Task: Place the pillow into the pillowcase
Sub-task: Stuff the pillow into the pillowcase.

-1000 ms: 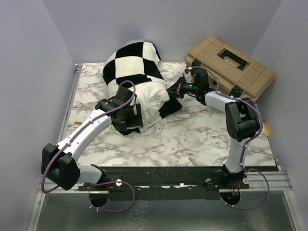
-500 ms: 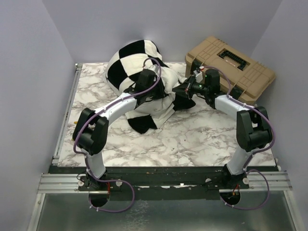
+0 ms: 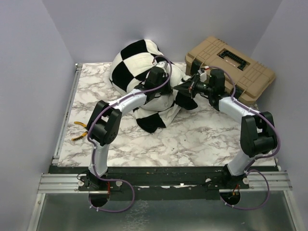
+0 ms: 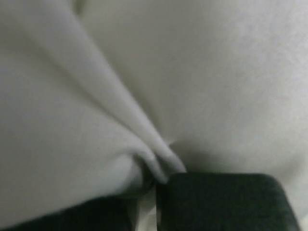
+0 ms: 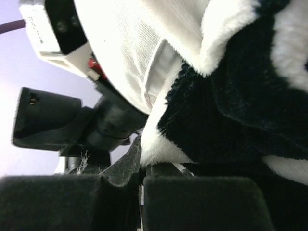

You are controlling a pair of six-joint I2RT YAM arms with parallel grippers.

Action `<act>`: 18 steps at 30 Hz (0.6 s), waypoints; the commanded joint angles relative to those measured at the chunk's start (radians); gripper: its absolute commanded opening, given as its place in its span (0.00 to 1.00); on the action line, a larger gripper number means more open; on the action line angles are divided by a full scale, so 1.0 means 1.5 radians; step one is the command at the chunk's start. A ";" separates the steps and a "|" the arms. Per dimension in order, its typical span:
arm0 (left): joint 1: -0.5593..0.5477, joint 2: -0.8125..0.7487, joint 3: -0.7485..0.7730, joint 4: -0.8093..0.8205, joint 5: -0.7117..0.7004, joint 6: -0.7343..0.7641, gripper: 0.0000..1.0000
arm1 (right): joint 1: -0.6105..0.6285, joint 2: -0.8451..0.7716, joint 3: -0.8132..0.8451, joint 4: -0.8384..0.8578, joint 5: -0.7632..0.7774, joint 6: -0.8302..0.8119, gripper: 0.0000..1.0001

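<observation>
The checked pillowcase [image 3: 132, 57] lies bunched at the back of the table, with the white pillow [image 3: 166, 98] partly inside it and bulging out at the front. My left gripper [image 3: 158, 79] reaches over the bundle and presses into the pillow. In the left wrist view white pillow cloth [image 4: 192, 72] fills the frame, and a fold of it is pinched in my left gripper [image 4: 150, 195]. My right gripper [image 3: 186, 87] is shut on the pillowcase's fuzzy opening edge [image 5: 159, 144], at the pillow's right side; the pillow [image 5: 130, 53] shows above that edge.
A tan hard case [image 3: 231, 67] stands at the back right, close behind my right arm. A small yellow object [image 3: 79, 131] lies at the left edge of the marble table [image 3: 192, 139]. Grey walls close in the back and sides.
My left arm swung from the pillow's near left side up over the bundle, and its jaws closed on pillow cloth. The bundle and my right gripper shifted slightly to the right.
</observation>
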 commanded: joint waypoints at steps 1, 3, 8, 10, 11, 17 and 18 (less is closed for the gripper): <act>0.010 0.089 0.046 0.163 -0.107 0.098 0.05 | 0.044 -0.118 0.008 0.133 -0.271 0.098 0.00; 0.006 0.112 0.045 0.156 -0.100 0.101 0.00 | 0.043 -0.126 0.021 0.144 -0.276 0.109 0.00; -0.002 0.139 0.033 0.151 -0.072 0.125 0.04 | 0.044 -0.140 0.069 0.183 -0.297 0.153 0.00; -0.001 0.131 0.023 0.151 -0.083 0.154 0.04 | 0.043 -0.144 0.083 0.204 -0.311 0.179 0.00; -0.001 0.121 0.015 0.151 -0.098 0.169 0.02 | 0.043 -0.148 0.088 0.215 -0.317 0.189 0.00; 0.029 0.047 -0.024 0.209 -0.068 0.269 0.00 | 0.043 -0.160 0.097 0.343 -0.351 0.281 0.00; 0.029 0.032 -0.023 0.224 -0.065 0.294 0.00 | 0.043 -0.160 0.092 0.363 -0.356 0.293 0.00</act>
